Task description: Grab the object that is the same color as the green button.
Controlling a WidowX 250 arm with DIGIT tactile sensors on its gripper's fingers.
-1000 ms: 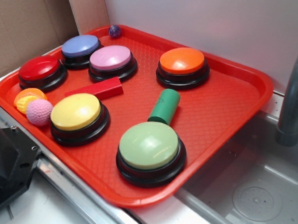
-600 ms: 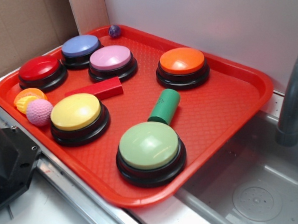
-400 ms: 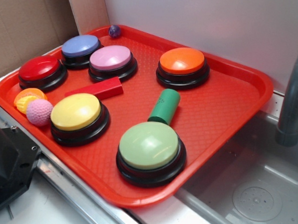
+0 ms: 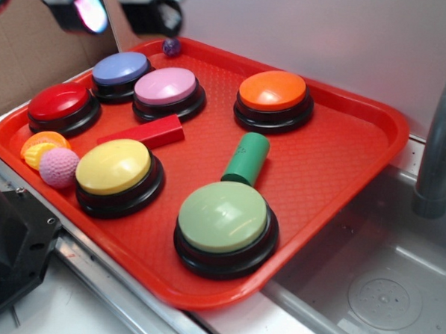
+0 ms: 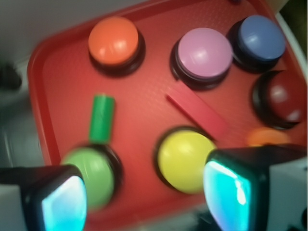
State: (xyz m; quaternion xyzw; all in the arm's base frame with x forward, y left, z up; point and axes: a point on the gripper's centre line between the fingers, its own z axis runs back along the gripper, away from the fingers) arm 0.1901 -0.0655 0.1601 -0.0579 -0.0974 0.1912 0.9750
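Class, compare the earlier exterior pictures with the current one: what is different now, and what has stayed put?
The gripper has come into view at the top left, above the tray's far corner, holding nothing. The green cylinder, green button and the rest have not moved.

We see a white wall [image 4: 312, 37] behind | brown cardboard [image 4: 35, 45] left | grey sink [image 4: 381, 295] – faucet [image 4: 441, 148] right.

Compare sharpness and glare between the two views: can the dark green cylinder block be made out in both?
Exterior view: sharp, soft highlights on the button domes, the dark green cylinder block crisp; the gripper at the top edge is smeared. Wrist view: motion-blurred throughout, the block soft but recognisable beside the green button; the fingers glow cyan.
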